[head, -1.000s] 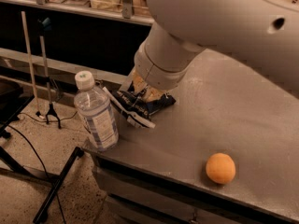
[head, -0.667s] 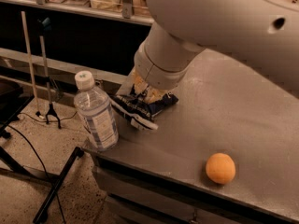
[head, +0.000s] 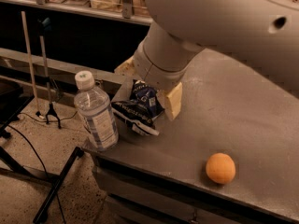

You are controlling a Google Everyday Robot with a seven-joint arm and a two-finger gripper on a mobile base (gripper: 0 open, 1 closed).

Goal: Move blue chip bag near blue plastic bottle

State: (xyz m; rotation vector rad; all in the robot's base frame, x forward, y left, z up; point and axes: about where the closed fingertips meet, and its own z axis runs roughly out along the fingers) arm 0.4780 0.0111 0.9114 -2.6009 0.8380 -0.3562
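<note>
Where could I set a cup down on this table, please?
Bare tabletop spreads behind the orange and between it and the gripper. The corner by the blue plastic bottle is crowded: the blue chip bag lies close beside it, with the gripper at the bag.

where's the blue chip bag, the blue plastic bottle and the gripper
blue chip bag (head: 138,108): camera view, on its crumpled dark front
blue plastic bottle (head: 100,124): camera view, on its paper label
gripper (head: 149,90): camera view, at its lower end, directly over the bag, right of the bottle
</note>
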